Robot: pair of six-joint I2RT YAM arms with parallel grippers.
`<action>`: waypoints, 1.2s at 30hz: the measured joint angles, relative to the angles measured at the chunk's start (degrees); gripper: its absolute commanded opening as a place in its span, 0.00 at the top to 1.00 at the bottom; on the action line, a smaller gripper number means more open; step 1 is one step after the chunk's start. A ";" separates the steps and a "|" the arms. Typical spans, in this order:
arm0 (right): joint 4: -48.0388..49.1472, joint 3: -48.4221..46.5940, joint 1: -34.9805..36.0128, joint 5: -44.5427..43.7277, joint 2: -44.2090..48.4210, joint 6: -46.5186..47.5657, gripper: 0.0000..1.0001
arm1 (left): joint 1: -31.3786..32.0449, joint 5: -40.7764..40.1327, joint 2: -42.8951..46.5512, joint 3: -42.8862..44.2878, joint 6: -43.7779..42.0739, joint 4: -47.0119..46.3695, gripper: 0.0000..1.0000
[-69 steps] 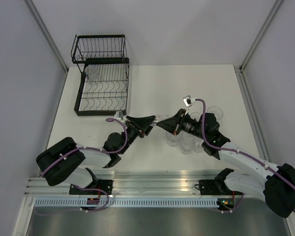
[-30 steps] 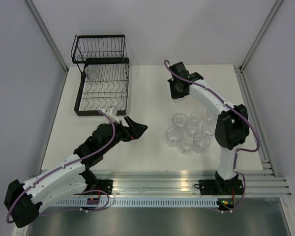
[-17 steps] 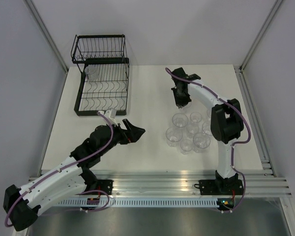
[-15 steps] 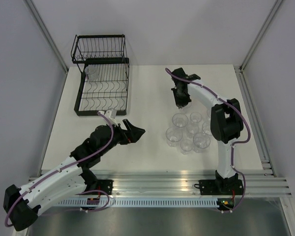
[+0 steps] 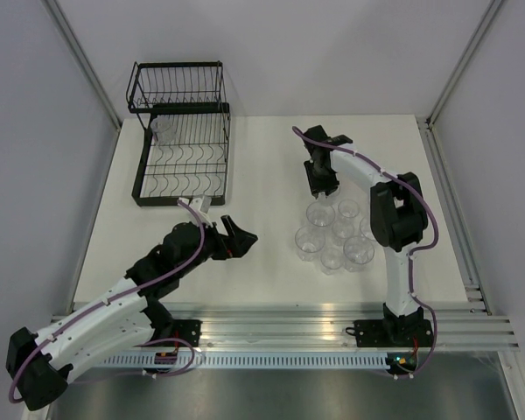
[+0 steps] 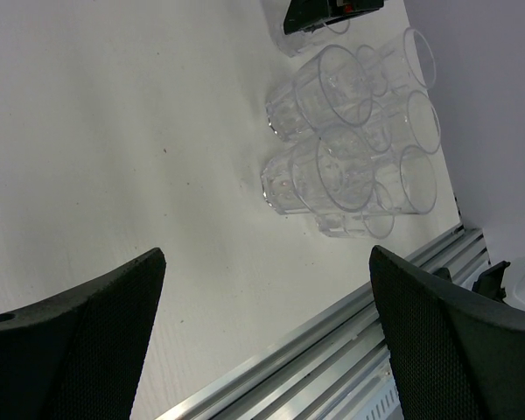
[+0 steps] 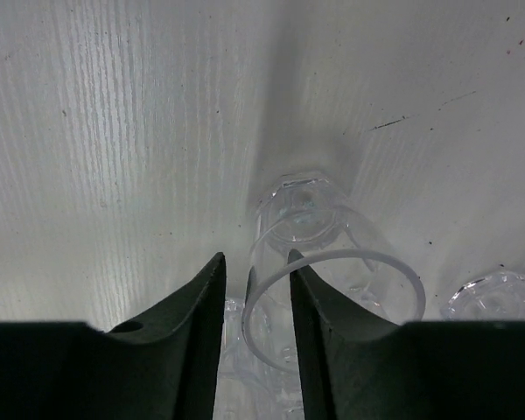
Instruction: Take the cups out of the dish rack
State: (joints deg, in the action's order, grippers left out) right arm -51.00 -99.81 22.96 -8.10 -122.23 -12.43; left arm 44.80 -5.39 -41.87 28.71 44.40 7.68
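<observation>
Cup (image 7: 332,227) stands on the counter (image 5: 262,157), its wall loose between the barely parted fingers of the right tool (image 7: 254,258): this looks like the release, so the next move is straight up off the rim. Other cups (image 5: 332,236) crowd just beside. Left tool (image 6: 267,258) hangs wide open, empty. One cup (image 5: 161,128) waits in the dish rack (image 5: 179,200), far-left corner, with open counter between

We find the rack (image 5: 182,149) far left on the table (image 5: 262,166), one cup (image 5: 162,129) in it; other cups (image 5: 332,234) cluster centre-right.
</observation>
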 measured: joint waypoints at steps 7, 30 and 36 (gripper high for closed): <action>0.15 0.04 0.00 0.02 0.90 0.02 0.39 | 0.00 -0.04 0.59 0.02 0.02 0.00 0.00; 8.79 32.30 0.81 1.57 56.96 -4.79 0.02 | 0.00 -0.15 3.82 9.51 -8.59 5.38 0.00; 10.29 39.21 0.81 3.87 69.68 -5.49 0.02 | 0.00 -0.22 4.85 15.45 -13.16 11.23 0.00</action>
State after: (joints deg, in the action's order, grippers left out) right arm -40.71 -60.60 23.77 -4.23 -52.56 -17.91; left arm 44.80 -5.61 -37.01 44.16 31.24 18.92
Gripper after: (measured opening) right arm 0.979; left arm 0.994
